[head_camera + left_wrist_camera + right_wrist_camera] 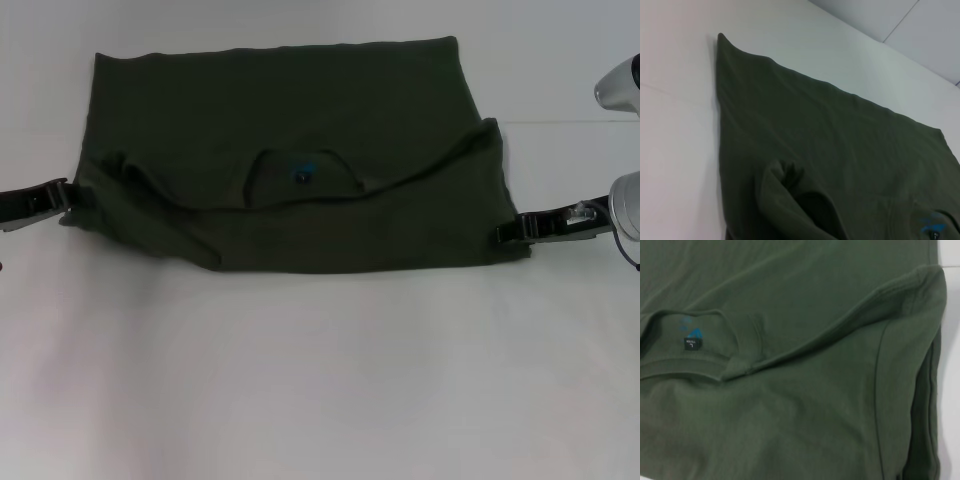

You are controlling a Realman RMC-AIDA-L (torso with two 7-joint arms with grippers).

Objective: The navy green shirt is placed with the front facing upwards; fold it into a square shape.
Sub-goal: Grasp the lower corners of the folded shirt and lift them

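Observation:
The navy green shirt (300,120) lies across the far half of the white table (320,380) as a wide band, its near part folded over on itself. The collar with the blue-and-black neck label (300,172) shows at the middle. My left gripper (62,195) sits low at the shirt's left edge, touching the cloth. My right gripper (505,232) sits at the shirt's near right corner. The left wrist view shows the shirt (840,150) with a raised fold and the neck label (934,224). In the right wrist view the shirt (790,405) fills the picture, with the neck label (691,337) inside the collar.
Bare white table surface stretches from the shirt to the near edge. White links of my right arm (622,85) stand at the far right.

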